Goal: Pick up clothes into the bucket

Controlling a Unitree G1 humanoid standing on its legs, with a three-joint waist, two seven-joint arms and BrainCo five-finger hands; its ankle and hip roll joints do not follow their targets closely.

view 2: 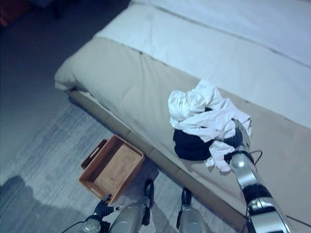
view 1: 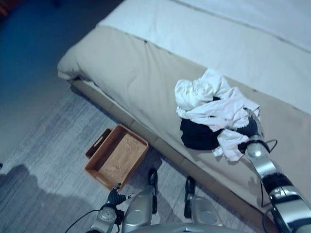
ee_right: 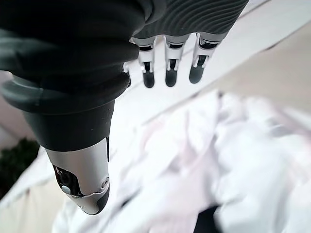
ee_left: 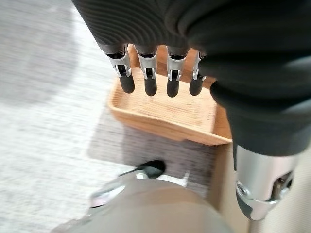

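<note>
Right hand [ee_right: 167, 68] seemingly above clothes [view 1: 209, 104]

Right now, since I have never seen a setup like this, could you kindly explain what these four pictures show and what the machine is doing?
This is a two-armed humanoid robot with finger hands. Two pictures come from the stereo camera on its head, looking down; the other two come from cameras on its wrists, looking along each hand.

On the bed lies a pile of clothes: a crumpled white garment over a dark garment. On the floor beside the bed stands a shallow woven basket, holding nothing that I can see.

The right hand is at the pile's edge; its wrist view shows the fingers straight above the white cloth, so it holds nothing. The left hand hangs low beside the basket, fingers straight, also holding nothing.
</note>
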